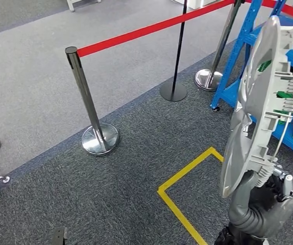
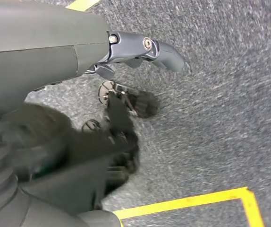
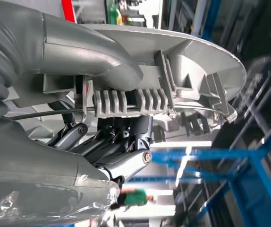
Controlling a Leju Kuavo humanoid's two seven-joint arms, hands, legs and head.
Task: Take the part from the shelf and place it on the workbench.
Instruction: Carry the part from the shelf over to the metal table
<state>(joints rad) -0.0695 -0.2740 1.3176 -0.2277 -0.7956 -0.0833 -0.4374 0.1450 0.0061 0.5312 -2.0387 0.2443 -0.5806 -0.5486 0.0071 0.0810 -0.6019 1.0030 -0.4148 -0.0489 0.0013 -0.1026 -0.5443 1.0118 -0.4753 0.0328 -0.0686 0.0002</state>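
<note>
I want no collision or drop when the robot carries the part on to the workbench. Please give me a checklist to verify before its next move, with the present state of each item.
1. Right hand grips the grey part: ok, thumb and fingers clamp its rim.
2. Part is off the blue shelf: ok, held upright beside it.
3. Left hand holds nothing: ok, it hangs over the carpet.
4. Workbench position: cannot tell.
5. Barrier post and red belt clear of the arms: ok, they stand apart.
</note>
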